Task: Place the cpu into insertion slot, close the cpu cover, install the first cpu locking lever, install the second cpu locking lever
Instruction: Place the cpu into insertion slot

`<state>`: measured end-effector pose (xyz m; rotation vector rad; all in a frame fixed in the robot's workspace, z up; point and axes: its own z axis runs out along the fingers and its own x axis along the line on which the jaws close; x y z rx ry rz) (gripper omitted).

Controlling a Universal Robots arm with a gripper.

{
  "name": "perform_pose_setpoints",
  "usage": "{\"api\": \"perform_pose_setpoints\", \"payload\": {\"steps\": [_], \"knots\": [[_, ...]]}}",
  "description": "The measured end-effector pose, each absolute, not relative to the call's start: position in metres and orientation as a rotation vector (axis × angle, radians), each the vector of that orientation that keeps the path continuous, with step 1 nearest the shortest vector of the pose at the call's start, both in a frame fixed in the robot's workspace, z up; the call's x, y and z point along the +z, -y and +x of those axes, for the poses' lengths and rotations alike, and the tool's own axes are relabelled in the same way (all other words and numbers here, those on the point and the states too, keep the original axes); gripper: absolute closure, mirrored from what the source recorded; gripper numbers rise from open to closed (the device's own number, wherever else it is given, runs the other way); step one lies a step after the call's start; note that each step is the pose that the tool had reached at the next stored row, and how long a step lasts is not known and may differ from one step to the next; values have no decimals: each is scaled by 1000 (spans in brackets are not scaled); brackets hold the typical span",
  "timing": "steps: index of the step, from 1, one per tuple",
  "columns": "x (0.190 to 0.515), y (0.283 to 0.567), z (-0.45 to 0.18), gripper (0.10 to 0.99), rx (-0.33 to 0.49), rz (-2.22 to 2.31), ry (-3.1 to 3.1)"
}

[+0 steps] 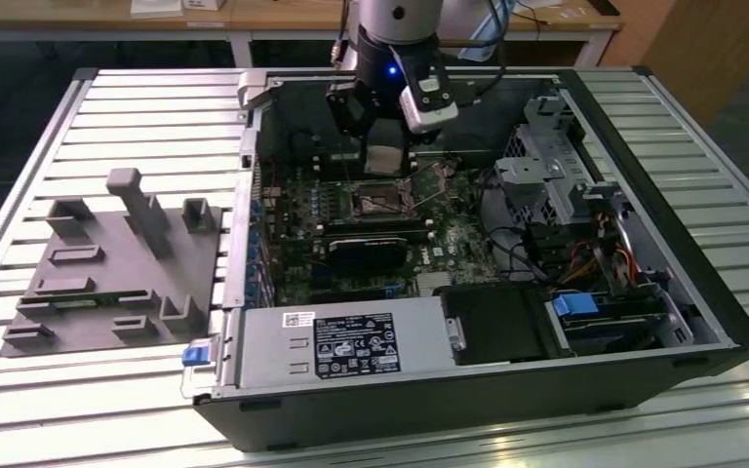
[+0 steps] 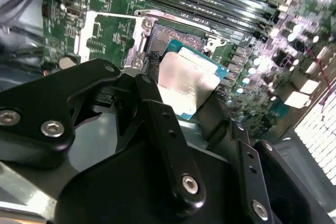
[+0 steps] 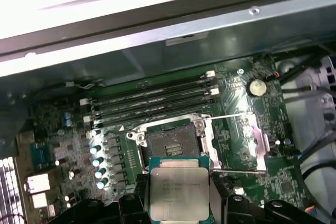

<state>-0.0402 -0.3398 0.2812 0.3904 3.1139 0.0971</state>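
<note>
Silver-topped, one cpu (image 3: 177, 195) is clamped in the jaws of the gripper (image 3: 178, 203), near one insertion slot (image 3: 169, 142). One cpu cover (image 3: 261, 142) beside the slot seems open.

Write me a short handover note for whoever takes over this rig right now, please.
Gripper: shut on the cpu, which hangs close over the slot in both wrist views and is not seated.
Slot: empty, contacts exposed.
Cover: flipped open, lying beside the slot.
Done: cpu picked up and brought to the slot.
Left: cpu not yet in, cover not closed, so these two steps are open.
</note>
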Motion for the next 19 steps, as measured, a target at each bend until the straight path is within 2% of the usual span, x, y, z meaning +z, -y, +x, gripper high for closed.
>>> {"api": "perform_pose_setpoints", "payload": {"steps": [19], "knots": [[280,340,-40,549,95,915,-2991]]}}
